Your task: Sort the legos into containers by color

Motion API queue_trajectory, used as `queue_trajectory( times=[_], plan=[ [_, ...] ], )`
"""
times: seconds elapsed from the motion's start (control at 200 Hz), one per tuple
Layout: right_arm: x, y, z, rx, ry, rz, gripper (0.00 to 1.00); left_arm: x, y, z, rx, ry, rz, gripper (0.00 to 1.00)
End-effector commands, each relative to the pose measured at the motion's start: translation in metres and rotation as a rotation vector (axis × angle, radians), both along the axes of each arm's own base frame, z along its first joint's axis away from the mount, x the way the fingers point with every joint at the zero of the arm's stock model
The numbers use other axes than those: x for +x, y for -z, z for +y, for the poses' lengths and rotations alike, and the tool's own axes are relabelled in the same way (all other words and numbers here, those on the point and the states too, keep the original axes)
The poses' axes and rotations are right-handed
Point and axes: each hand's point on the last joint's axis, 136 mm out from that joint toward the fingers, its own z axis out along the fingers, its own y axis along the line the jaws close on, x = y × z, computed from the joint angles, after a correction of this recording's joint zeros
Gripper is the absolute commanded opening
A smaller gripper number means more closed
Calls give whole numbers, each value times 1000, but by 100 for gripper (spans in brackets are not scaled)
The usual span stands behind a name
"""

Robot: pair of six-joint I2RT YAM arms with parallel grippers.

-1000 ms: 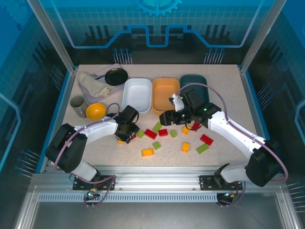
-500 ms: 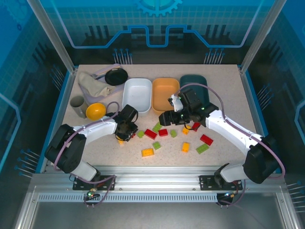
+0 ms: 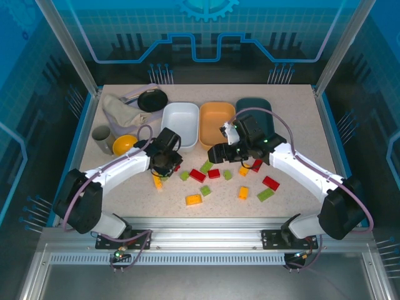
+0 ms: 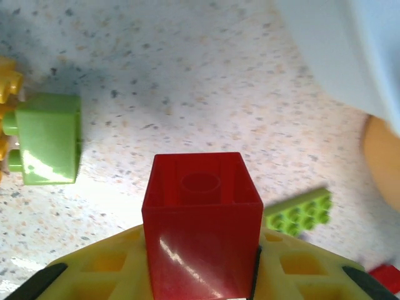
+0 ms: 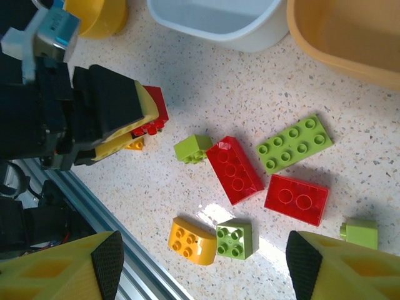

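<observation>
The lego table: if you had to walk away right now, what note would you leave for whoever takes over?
Left gripper: shut on a red brick, just in front of the white tray.
Right gripper: open, holding nothing, over the loose bricks.
The white tray and the orange tray look empty; the teal tray is partly hidden by the right arm.
Done: nothing visibly sorted.
Left: the red, green and yellow-orange bricks lying on the table.

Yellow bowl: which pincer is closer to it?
Left. The left pincer, gripping a red brick, sits just right of the yellow bowl; the right pincer hovers farther right, before the orange tray.
</observation>
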Motion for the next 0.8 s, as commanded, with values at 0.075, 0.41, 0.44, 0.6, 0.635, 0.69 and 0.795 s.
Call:
queue_trajectory(
  times=[0.075,0.41,0.44,0.6,0.635,0.69,0.795],
  plan=[
    [9,-45,3,95,47,-133,72,42,-58,5,56,78,-143,35],
    [44,-68,-30,99,312,-328,75,154,-37,4,129,267,-87,37],
    [45,-66,-35,70,328,-323,75,161,-31,4,135,278,-71,38],
    [32,-36,-67,-69,387,-224,74,190,-3,3,167,328,-5,40],
    [29,-29,-76,-93,407,-206,74,192,4,3,172,337,10,41],
    [23,-19,-91,-133,438,-176,74,193,15,3,175,351,38,43],
    [6,-1,-121,-247,493,-109,74,192,27,1,170,367,68,52]
  ],
)
